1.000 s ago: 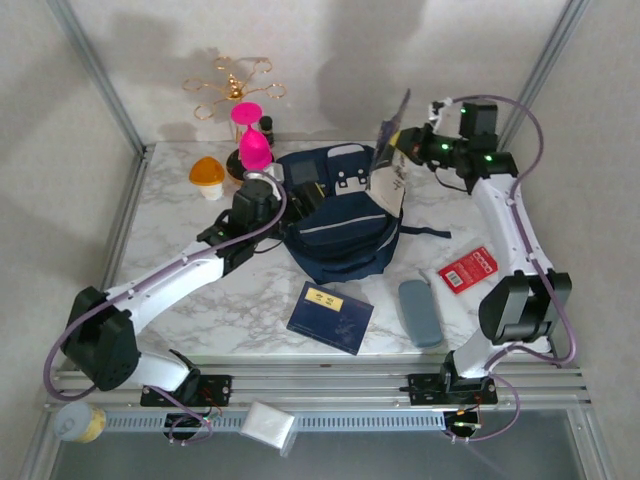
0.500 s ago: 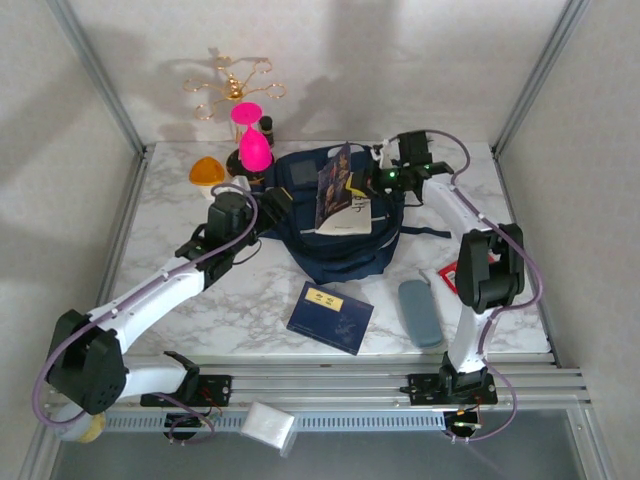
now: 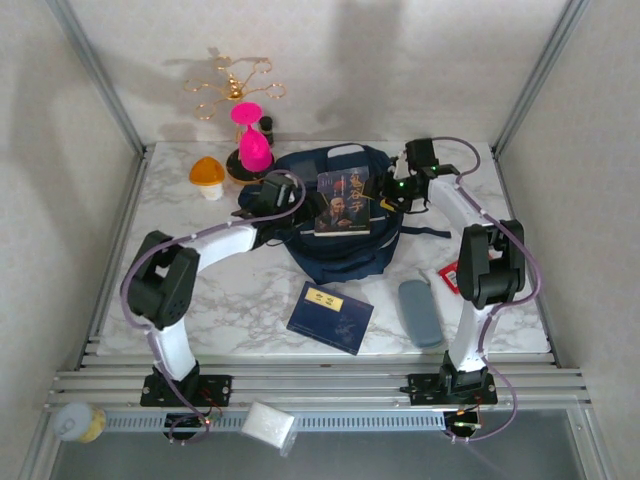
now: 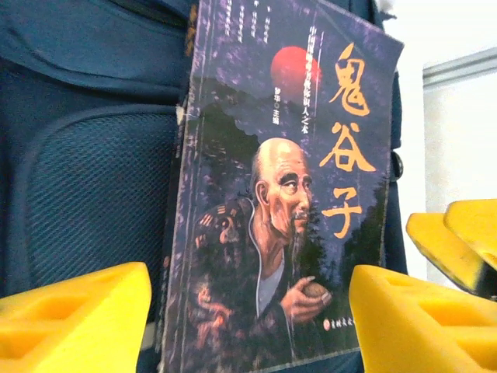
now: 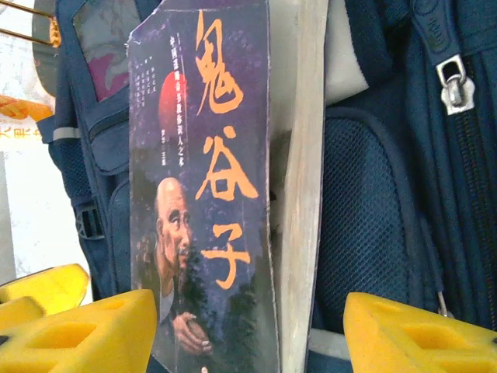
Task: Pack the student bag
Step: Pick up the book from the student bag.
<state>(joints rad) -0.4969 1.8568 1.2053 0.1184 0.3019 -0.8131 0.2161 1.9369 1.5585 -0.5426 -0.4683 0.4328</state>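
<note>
Since a second earlier, paperback (image 3: pixel 343 200) dropped flat onto student bag (image 3: pixel 335 255); right pincer (image 5: pixel 252 334) let go, stood wide; left pincer (image 4: pixel 248 322) wide too. Bag judged soft, floppy: grip the zip hem.

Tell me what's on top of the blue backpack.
A dark paperback showing a bald, bearded man lies on the backpack; whatever is beneath it is hidden.

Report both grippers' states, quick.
Left gripper: open, holding nothing.
Right gripper: open, holding nothing; the paperback book lies on the student bag.
</note>
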